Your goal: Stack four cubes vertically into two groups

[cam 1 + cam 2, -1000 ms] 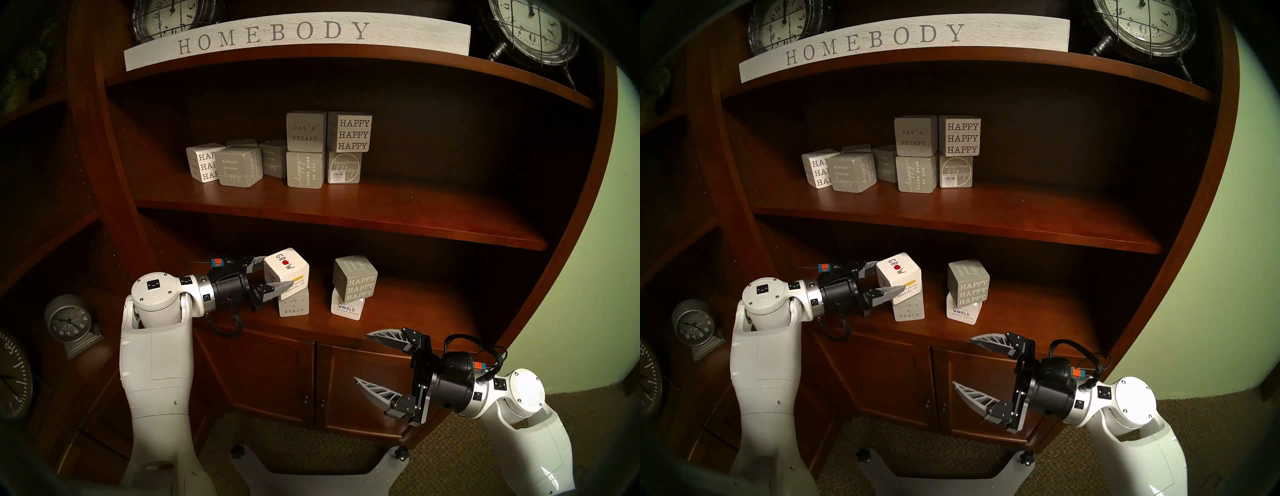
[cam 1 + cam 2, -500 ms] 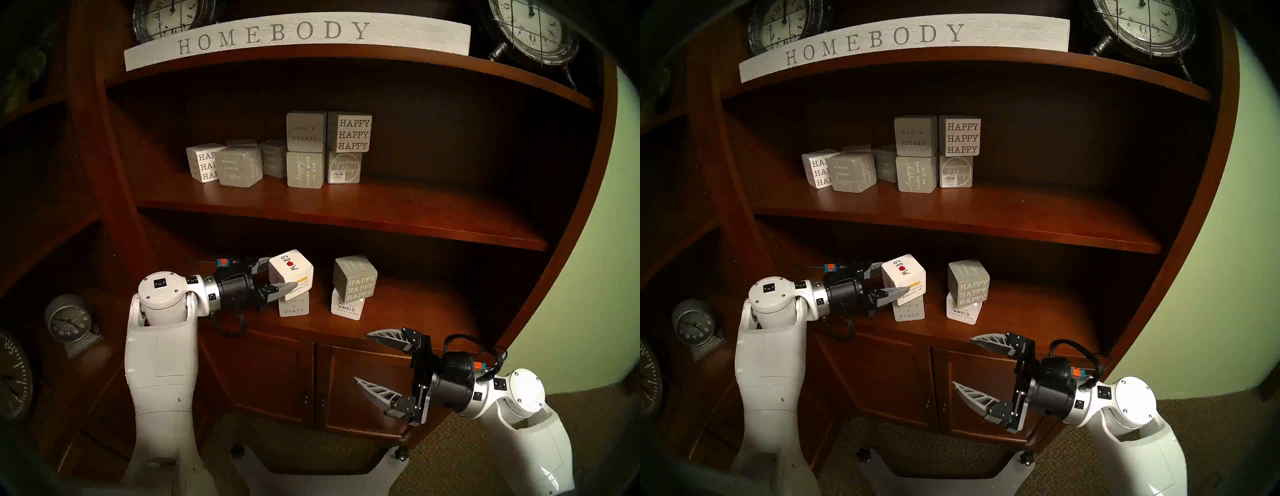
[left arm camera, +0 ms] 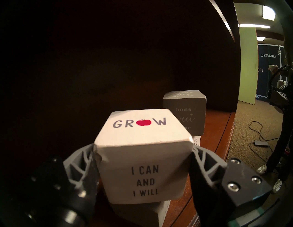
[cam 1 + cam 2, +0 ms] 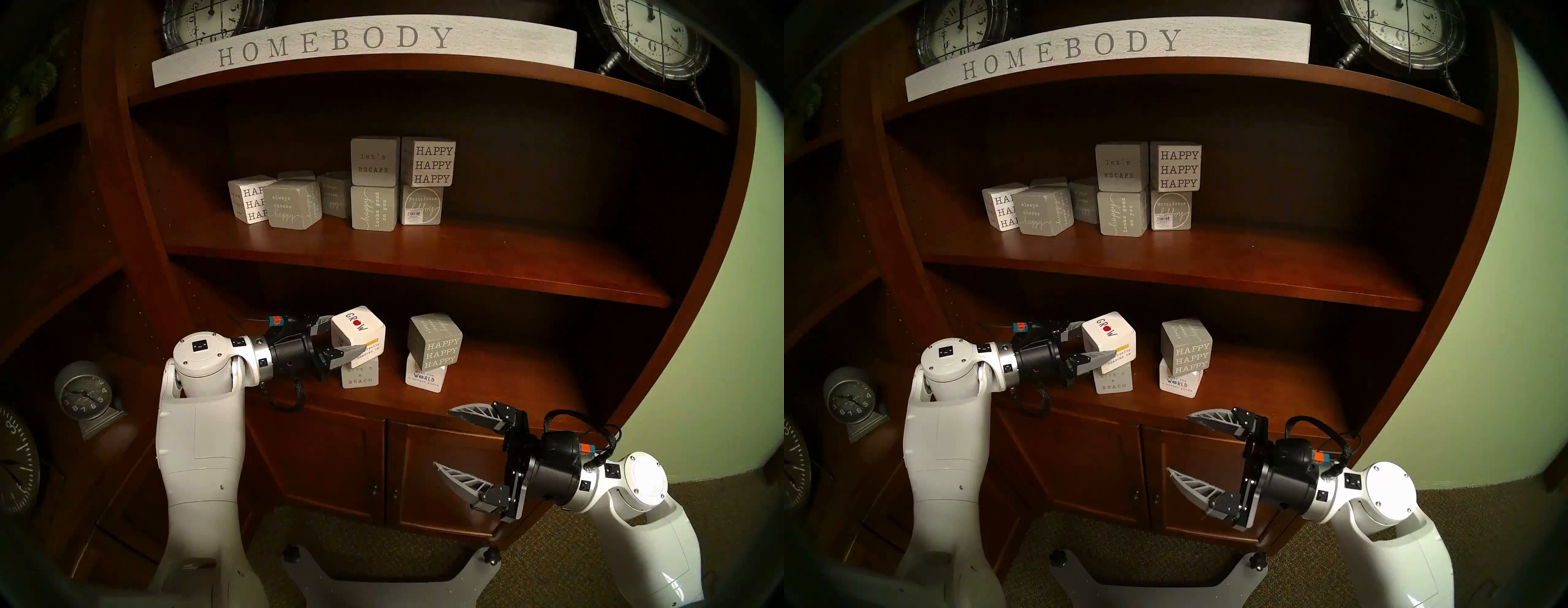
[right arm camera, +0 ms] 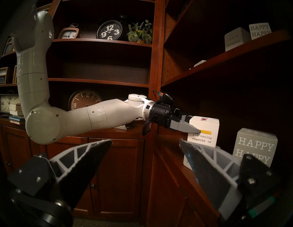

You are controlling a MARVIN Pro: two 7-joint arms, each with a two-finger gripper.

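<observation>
Your left tool has carried the white "GROW" cube rightward and a little deeper over the last second, so it now sits more nearly above the "LIFE'S A BEACH" cube. It pinches the white cube by its two side faces. In the left wrist view the cube's underside looks to be touching or just above the block below; you cannot tell which. It overhangs toward the front-left and is slightly rotated against the lower one, so I judge the second stack nearly placed, not yet released.

The other group is already built: the grey "HAPPY HAPPY HAPPY" cube rests on a white cube lettered "WORLD", twisted somewhat off square. Your right tool hangs spread and empty in front of the cabinet doors, well apart from both stacks.

Materials: blocks look like painted wood, matte, with softened edges; the held cube shows a chipped corner at one finger. Fingers are ribbed grey plastic with dark pads. The lower shelf surface is glossy reddish wood, likely slick under a nudged block.
</observation>
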